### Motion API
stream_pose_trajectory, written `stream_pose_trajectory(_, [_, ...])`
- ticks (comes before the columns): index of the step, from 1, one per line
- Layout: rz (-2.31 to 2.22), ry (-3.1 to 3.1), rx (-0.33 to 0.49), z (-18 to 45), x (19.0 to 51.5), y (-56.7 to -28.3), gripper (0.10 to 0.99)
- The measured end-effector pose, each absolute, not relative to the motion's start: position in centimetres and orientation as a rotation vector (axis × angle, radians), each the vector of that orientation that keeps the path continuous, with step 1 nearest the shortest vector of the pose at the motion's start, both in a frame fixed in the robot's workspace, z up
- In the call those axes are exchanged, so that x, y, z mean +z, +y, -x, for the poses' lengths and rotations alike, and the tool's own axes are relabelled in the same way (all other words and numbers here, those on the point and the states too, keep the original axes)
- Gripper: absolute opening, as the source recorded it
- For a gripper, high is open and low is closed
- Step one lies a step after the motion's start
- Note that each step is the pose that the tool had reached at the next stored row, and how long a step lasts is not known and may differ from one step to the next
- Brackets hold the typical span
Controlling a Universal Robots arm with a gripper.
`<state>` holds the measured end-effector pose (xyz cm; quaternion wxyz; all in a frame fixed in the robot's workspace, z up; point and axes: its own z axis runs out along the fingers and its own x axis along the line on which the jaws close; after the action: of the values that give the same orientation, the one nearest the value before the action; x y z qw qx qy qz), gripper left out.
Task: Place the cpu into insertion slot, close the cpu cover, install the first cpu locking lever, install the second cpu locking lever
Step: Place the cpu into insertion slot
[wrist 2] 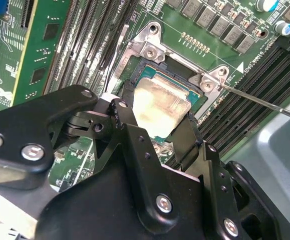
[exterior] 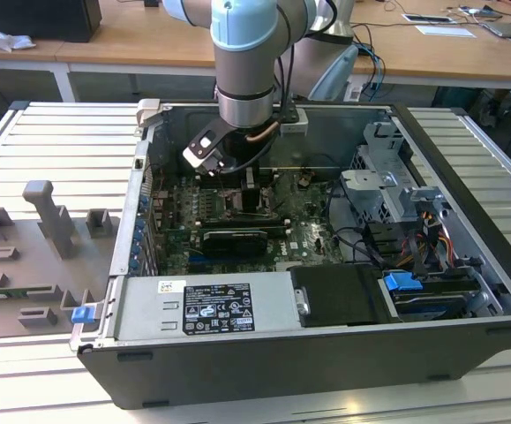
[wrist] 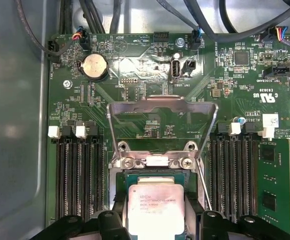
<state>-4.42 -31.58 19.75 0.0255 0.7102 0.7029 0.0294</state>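
The cpu [wrist: 156, 207] [wrist 2: 160, 105], a square chip with a silver top, lies level over the insertion slot [wrist: 155, 178] [wrist 2: 182, 80], whose dark edge shows around it. My gripper [wrist: 156, 212] [wrist 2: 157, 112] [exterior: 248, 181] is shut on it, one black finger [wrist 2: 126, 100] on each of two opposite sides. Whether the chip is fully seated I cannot tell. The cpu cover [wrist: 162, 104], a silver frame with a large window, stands swung open past the slot's hinge side. A thin locking lever [wrist 2: 265, 102] [wrist: 203, 182] sticks out beside the slot, unlatched.
Long black memory slots [wrist: 77, 172] [wrist: 232, 172] flank the socket, and a green memory stick [wrist: 272, 185] stands beyond one bank. In the exterior view the arm reaches into an open computer case [exterior: 467, 221] with a power supply [exterior: 206, 309], a long black card [exterior: 237, 238] and drive cage cables [exterior: 414, 238].
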Motion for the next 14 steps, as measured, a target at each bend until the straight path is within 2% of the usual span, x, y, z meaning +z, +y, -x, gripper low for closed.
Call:
stream_pose_trajectory(8, [-2.199,2.17,0.091,4.37,19.71,-31.57,0.549])
stream_pose_trajectory(9, [-2.199,2.17,0.091,4.38,19.71,-31.58,0.608])
stream_pose_trajectory(10, [-2.199,2.17,0.091,4.38,19.72,-31.58,0.608])
stream_pose_trajectory(11, [-2.199,2.17,0.091,4.38,19.72,-31.58,0.675])
stream_pose_trajectory(14, [-2.201,2.171,0.094,4.38,19.72,-31.44,0.675])
